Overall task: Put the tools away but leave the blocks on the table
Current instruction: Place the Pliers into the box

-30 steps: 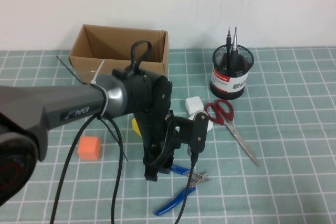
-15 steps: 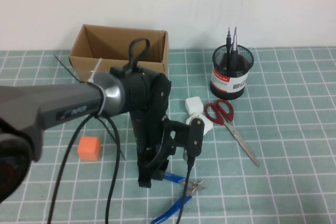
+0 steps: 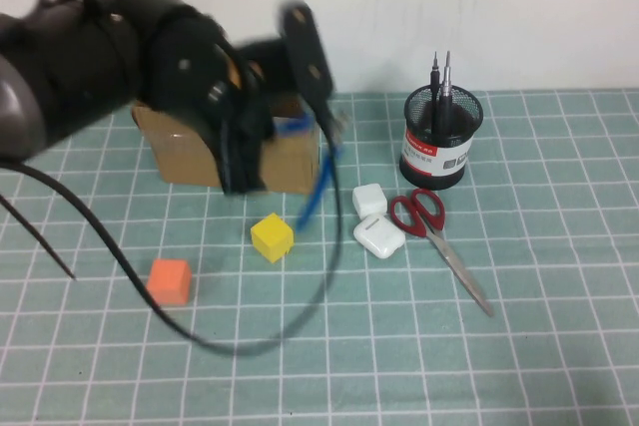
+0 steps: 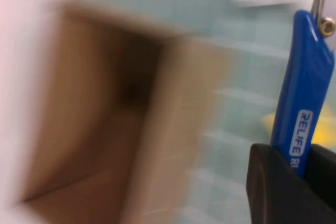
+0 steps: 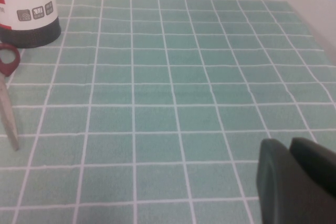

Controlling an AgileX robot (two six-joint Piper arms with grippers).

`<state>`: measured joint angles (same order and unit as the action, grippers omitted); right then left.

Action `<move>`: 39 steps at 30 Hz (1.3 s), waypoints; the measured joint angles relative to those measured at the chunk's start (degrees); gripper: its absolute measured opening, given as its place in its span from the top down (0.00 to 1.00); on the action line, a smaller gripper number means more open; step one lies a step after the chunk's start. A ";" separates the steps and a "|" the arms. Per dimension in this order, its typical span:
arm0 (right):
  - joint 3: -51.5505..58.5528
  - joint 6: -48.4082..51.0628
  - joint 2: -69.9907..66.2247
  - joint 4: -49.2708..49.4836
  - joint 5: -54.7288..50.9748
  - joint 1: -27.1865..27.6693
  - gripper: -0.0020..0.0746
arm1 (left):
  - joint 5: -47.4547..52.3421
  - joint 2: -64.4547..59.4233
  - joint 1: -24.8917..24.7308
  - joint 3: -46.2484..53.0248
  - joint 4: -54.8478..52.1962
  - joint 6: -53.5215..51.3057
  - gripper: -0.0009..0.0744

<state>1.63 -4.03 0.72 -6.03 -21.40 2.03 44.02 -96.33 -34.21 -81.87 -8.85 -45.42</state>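
- We see the left gripper (image 4: 294,182) raised in front of the box (image 3: 190,152), its black fingers (image 4: 268,182) clamped on one handle of the pliers (image 3: 318,172).
- Pliers hang off the table (image 3: 559,346), blue handle slanting down toward the yellow block (image 3: 272,236) (not touching it).
- In the left wrist view the box's open inside sits beside the pliers' handle; heavy blur there.
- Right gripper (image 5: 294,182) well above bare table, well off to the right of the scissors (image 3: 436,233); fingers together, nothing between them.
- Scissors lie flat, red handles just in front of the cup (image 3: 441,137).
- Pick (image 3: 446,82) and screwdriver (image 3: 435,87) stand upright in the cup.
- Orange block (image 3: 169,280) lies left of the yellow one, well apart.
- Two white cases (image 3: 374,221) lie between yellow block and scissors.
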 joint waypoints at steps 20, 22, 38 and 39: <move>0.00 0.00 0.00 0.00 0.00 0.00 0.99 | -18.87 -8.45 10.40 -11.84 -21.87 2.07 0.91; 0.00 0.00 0.00 0.00 0.00 0.00 0.99 | -21.78 -9.89 11.22 -12.39 -24.52 2.09 0.91; 0.00 0.00 0.00 0.00 0.00 0.00 0.99 | -29.73 -17.30 13.80 -10.26 -39.59 0.64 0.91; 0.00 0.00 0.00 0.00 0.00 0.00 0.99 | -30.27 -17.30 13.88 -9.21 -39.84 -0.54 0.91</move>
<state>1.63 -4.03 0.72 -6.03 -21.40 2.03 13.75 -113.63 -20.33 -91.08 -48.70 -45.97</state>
